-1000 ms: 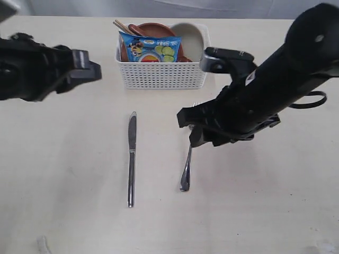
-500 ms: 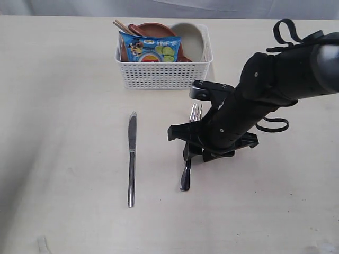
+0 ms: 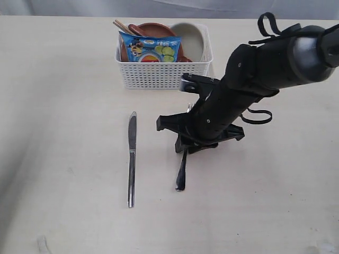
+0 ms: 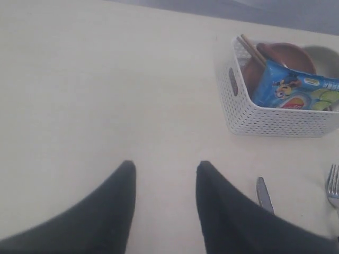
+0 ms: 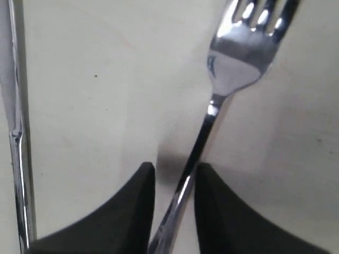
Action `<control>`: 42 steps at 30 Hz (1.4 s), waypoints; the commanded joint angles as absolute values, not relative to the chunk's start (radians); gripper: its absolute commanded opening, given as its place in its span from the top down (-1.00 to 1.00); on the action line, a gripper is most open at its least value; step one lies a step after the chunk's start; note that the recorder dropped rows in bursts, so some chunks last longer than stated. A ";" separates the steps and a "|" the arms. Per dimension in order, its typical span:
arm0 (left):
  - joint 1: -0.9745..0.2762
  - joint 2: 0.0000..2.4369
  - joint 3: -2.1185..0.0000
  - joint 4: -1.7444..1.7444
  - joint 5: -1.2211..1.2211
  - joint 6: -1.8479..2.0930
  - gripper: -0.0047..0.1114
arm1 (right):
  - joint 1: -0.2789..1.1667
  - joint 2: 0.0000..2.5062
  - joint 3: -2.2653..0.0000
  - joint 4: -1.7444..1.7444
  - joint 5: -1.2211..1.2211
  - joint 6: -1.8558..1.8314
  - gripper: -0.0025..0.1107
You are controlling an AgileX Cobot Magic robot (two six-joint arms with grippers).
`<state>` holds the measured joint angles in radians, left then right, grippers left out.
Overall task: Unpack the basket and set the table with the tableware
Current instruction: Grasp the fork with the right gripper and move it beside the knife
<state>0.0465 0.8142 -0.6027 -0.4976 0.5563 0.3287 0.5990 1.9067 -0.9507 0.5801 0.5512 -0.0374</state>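
The right gripper (image 5: 175,169) has dropped onto the fork (image 5: 235,58) lying on the table (image 3: 63,106) beside the knife (image 3: 131,159). Its jaws are narrowing round the handle, firm pinch unclear, probably to reposition it. The left gripper (image 4: 164,174) idles open

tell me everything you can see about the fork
The fork is shiny steel with a slim handle that widens to a rounded end. It appears to lie on the table, right of the knife, tines pointing toward the basket. The right gripper straddles its handle, which runs slantwise between the fingers. Whether it is clamped is unclear.
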 commanded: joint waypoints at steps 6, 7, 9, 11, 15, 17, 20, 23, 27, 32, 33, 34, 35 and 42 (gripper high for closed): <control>0.049 0.808 -0.600 -0.493 0.556 0.332 0.30 | 0.625 1.924 -0.952 0.583 0.650 -0.074 0.96; 0.049 0.808 -0.600 -0.493 0.556 0.332 0.30 | 0.637 1.924 -0.952 0.590 0.658 -0.068 0.96; 0.049 0.808 -0.600 -0.493 0.556 0.332 0.30 | 0.662 1.924 -0.952 0.615 0.651 -0.064 0.96; 0.049 0.808 -0.600 -0.493 0.558 0.331 0.30 | 0.690 1.924 -0.952 0.661 0.625 -0.064 0.96; 0.049 0.808 -0.600 -0.495 0.564 0.331 0.30 | 0.736 1.924 -0.952 0.723 0.593 -0.064 0.96; 0.049 0.808 -0.600 -0.495 0.566 0.331 0.30 | 0.750 1.924 -0.952 0.732 0.588 -0.064 0.96; 0.049 0.808 -0.600 -0.495 0.572 0.331 0.30 | 0.752 1.924 -0.958 0.738 0.570 -0.047 0.96; 0.049 0.808 -0.600 -0.495 0.576 0.331 0.30 | 0.752 1.924 -1.016 0.738 0.573 -0.027 0.96; 0.049 0.808 -0.600 -0.497 0.576 0.331 0.30 | 0.758 1.947 -1.110 0.731 0.607 -0.014 0.96; 0.049 0.808 -0.600 -0.497 0.576 0.331 0.30 | 0.758 2.002 -1.144 0.680 0.671 0.000 0.96; 0.049 0.808 -0.600 -0.497 0.576 0.331 0.30 | 0.758 2.005 -1.144 0.680 0.667 0.000 0.96; 0.049 0.808 -0.600 -0.497 0.576 0.331 0.30 | 0.758 2.005 -1.144 0.680 0.660 0.000 0.96; 0.049 0.808 -0.600 -0.497 0.576 0.331 0.30 | 0.758 2.005 -1.147 0.680 0.660 0.000 0.96; 0.049 0.808 -0.600 -0.497 0.576 0.331 0.30 | 0.758 2.005 -1.148 0.580 0.660 0.074 0.96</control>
